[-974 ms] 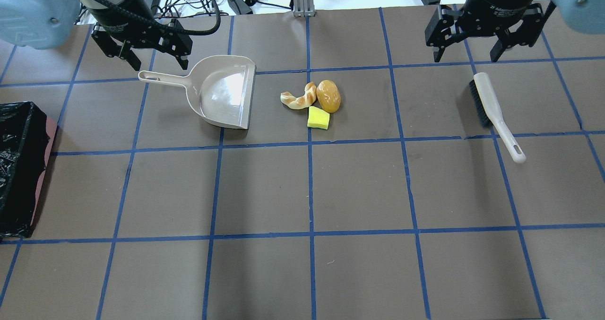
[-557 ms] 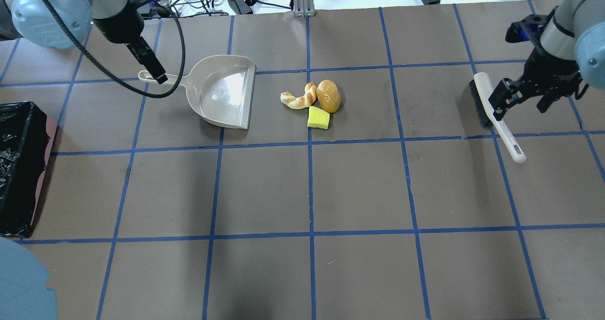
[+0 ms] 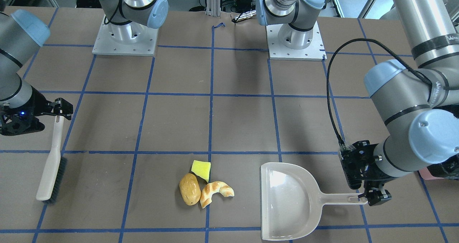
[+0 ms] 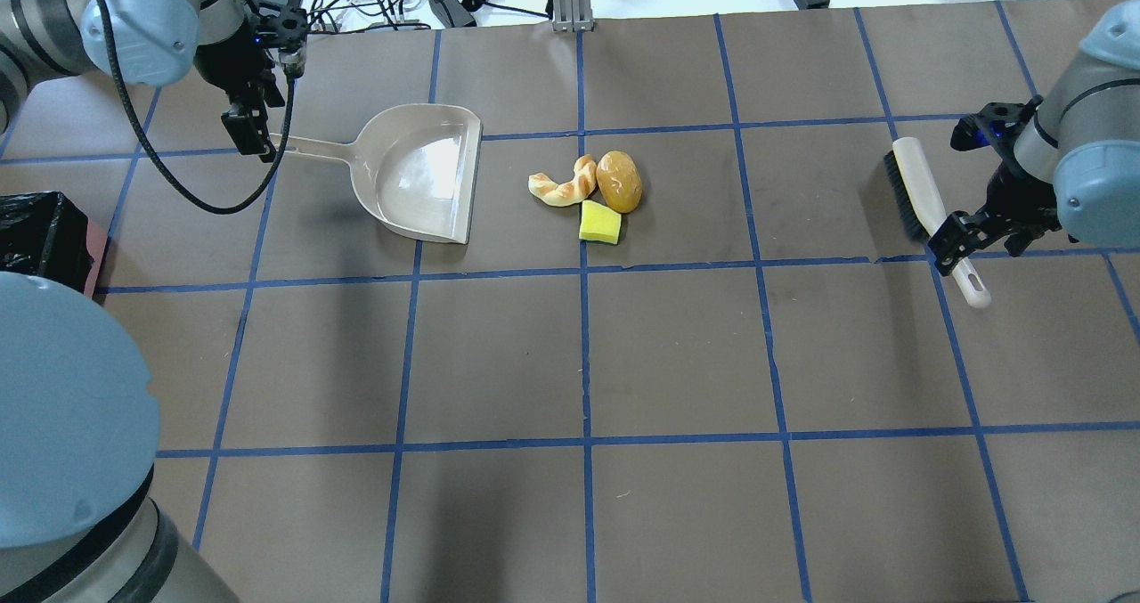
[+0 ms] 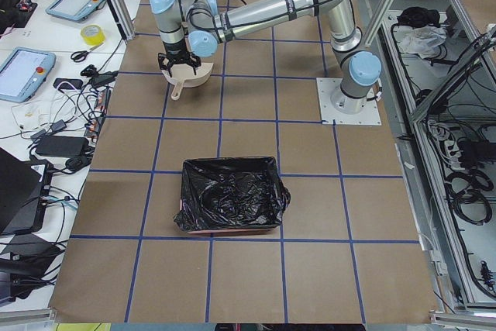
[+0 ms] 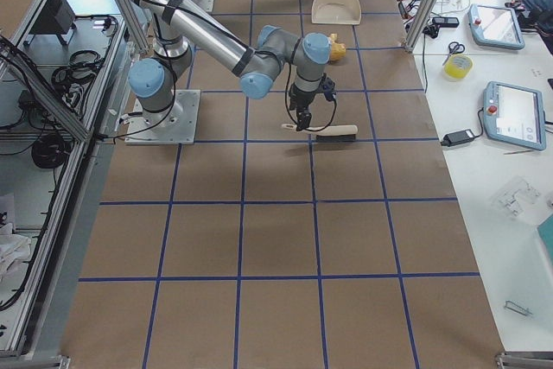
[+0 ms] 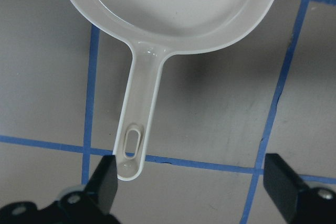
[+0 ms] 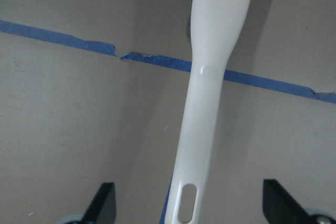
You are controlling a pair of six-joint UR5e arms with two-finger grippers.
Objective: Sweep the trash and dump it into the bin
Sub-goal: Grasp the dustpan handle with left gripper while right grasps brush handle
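A: Both grippers have shifted since the earlier overhead frame. The left gripper (image 7: 191,195) now sits at the very end of the dustpan (image 4: 419,175) handle. The right gripper (image 8: 190,205) is above the hanging-hole end of the brush (image 4: 917,184) handle.

B: Are the jaws closed?

A: No. Each pair stands wide apart, hovering well above its handle.

B: What surrounds the trash?

A: Brown table (image 4: 677,362) crossed by blue tape lines (image 4: 585,354). The dustpan's open mouth faces the pieces from the left arm's side, and the brush lies well apart on the other.

B: And the pieces themselves?

A: A curved tan croissant (image 4: 561,184) lies against a glossy golden-brown potato (image 4: 619,181), with a yellow wedge (image 4: 600,223) just beside them. The bin (image 5: 232,195), pink-sided with a crinkled black liner, sits at the table's left end. In the overhead view the left arm's elbow partly hides it.
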